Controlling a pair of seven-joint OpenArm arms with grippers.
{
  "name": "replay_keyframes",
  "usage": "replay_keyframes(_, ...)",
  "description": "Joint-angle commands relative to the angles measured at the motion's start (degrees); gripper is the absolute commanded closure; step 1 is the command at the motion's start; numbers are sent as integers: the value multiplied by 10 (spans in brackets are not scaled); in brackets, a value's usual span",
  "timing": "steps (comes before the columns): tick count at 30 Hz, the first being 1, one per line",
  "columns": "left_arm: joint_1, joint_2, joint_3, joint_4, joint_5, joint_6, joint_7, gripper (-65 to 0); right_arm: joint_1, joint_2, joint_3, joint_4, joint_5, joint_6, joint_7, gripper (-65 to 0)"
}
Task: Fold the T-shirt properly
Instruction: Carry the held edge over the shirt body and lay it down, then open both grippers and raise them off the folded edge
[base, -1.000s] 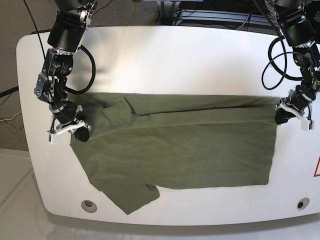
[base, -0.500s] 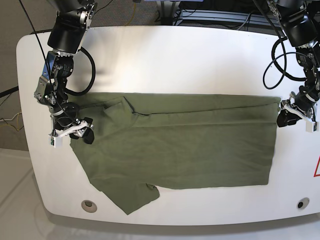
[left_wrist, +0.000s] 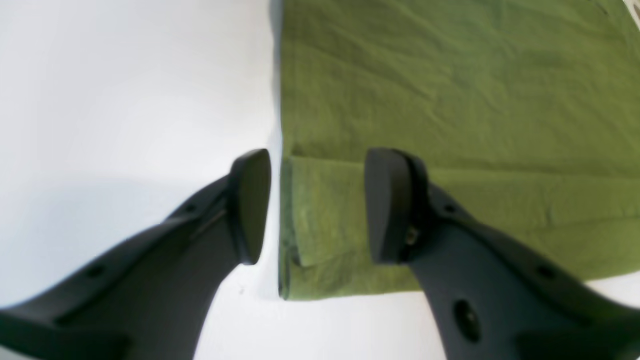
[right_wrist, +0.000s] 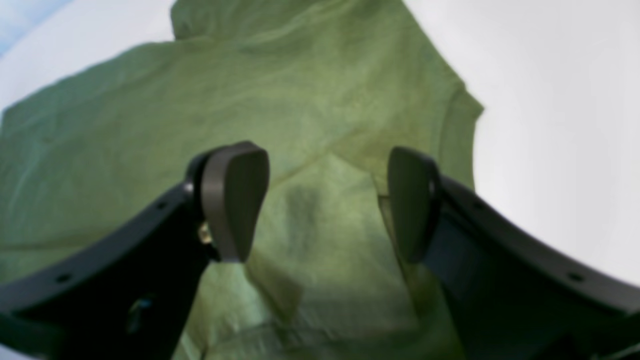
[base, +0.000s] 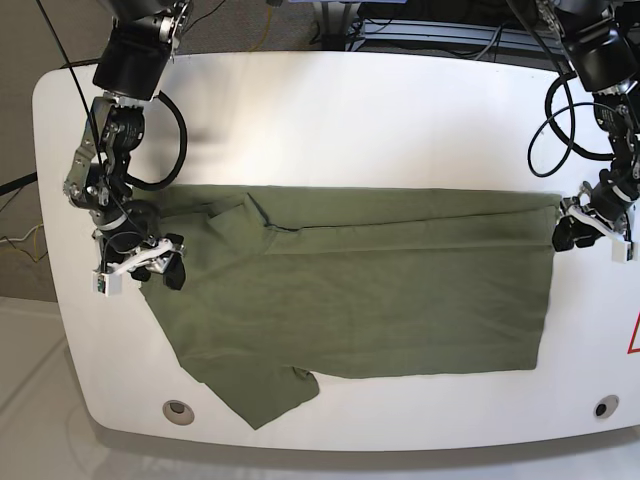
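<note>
The olive-green T-shirt (base: 380, 290) lies flat across the white table (base: 350, 120), its far part folded over toward me, one sleeve (base: 262, 395) reaching the front edge. My left gripper (base: 592, 232) stands open at the shirt's right far corner. In the left wrist view its fingers (left_wrist: 250, 205) straddle the folded corner of the T-shirt (left_wrist: 450, 90) without pinching it. My right gripper (base: 140, 272) is open at the shirt's left end. In the right wrist view that gripper (right_wrist: 322, 155) hovers over the T-shirt (right_wrist: 200, 100) with nothing between its fingers.
Round metal inserts sit in the table near the front left (base: 179, 409) and front right (base: 601, 407). A red warning mark (base: 634, 335) shows at the right edge. Cables and frames lie behind the table's far edge.
Both grippers have gone from shut to open and let go of the shirt's corners. The right gripper has drawn slightly toward the front; the cloth has settled flat.
</note>
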Motion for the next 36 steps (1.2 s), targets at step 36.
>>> replay_keyframes(36, 139, 8, -74, 111, 15, -33, -1, -356, -200, 0, 138, 148, 35, 20, 22, -394)
